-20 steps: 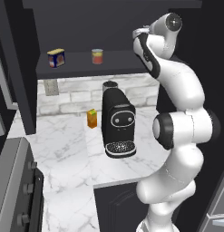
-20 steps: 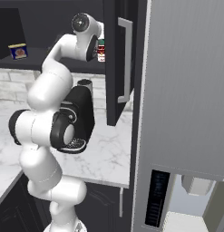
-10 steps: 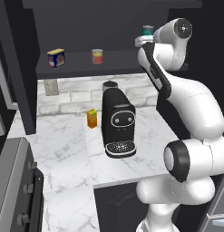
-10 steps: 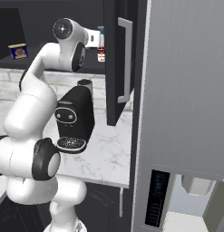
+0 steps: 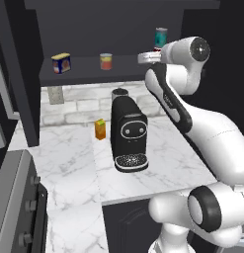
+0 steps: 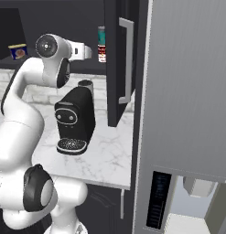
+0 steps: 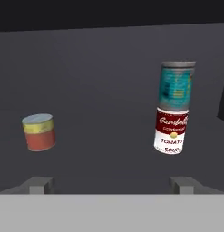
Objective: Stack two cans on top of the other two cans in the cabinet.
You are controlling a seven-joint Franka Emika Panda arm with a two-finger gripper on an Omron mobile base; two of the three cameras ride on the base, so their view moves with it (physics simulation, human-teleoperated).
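On the dark cabinet (image 5: 84, 75) shelf, a slim teal can (image 7: 177, 85) stands stacked upright on the red-and-white can (image 7: 171, 129). Left of that stack a small red-orange can (image 7: 39, 132) sits alone on the shelf board. A squat blue tin (image 5: 61, 63) stands further left. My gripper (image 7: 112, 185) is open and holds nothing. It hangs in front of the shelf, back from the cans and facing the gap between the red-orange can and the stack. From the left base the gripper (image 5: 143, 58) lies between the red-orange can (image 5: 106, 61) and the teal can (image 5: 161, 37).
A black coffee machine (image 5: 128, 133) stands on the marble counter (image 5: 69, 163) below the shelf, with an orange carton (image 5: 100, 129) beside it. The open cabinet door (image 6: 121, 59) hangs right of the stack. A tall grey unit (image 6: 187, 91) rises further right.
My hand has drawn back from the teal can, which stays on the red-and-white can. The arm has swung round, so the hand now faces the shelf further left.
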